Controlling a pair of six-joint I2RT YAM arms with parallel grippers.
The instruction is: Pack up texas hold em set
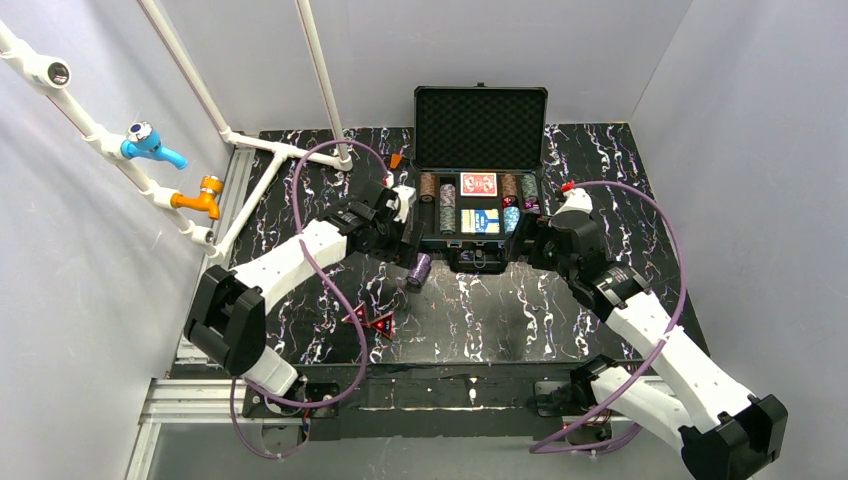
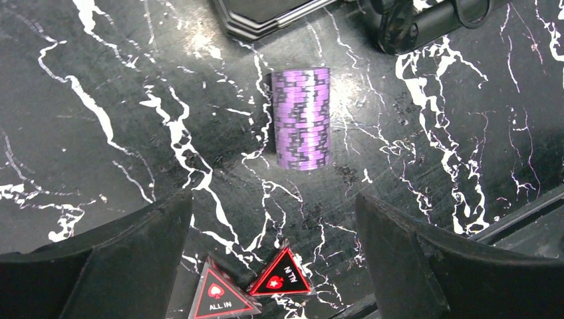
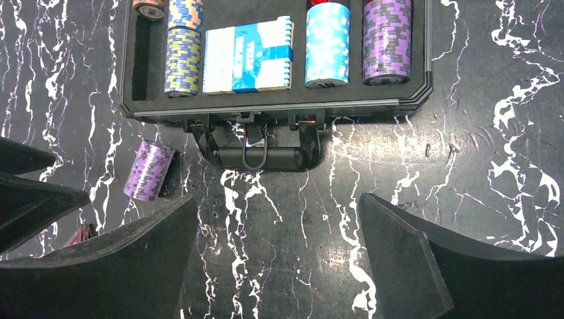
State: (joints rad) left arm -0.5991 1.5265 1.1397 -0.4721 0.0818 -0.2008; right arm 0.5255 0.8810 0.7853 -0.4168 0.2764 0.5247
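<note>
The black case stands open at the back of the table, its foam lid upright. In its tray are several chip stacks, a red deck and a blue deck. One purple chip stack lies on its side on the table, left of the case's handle. Two red triangles lie nearer the front. My left gripper hangs open above the purple stack, not touching it. My right gripper is open over bare table just in front of the handle.
A small orange object sits left of the case lid. White pipes with blue and orange taps run along the back left. Grey walls close in the black marbled table.
</note>
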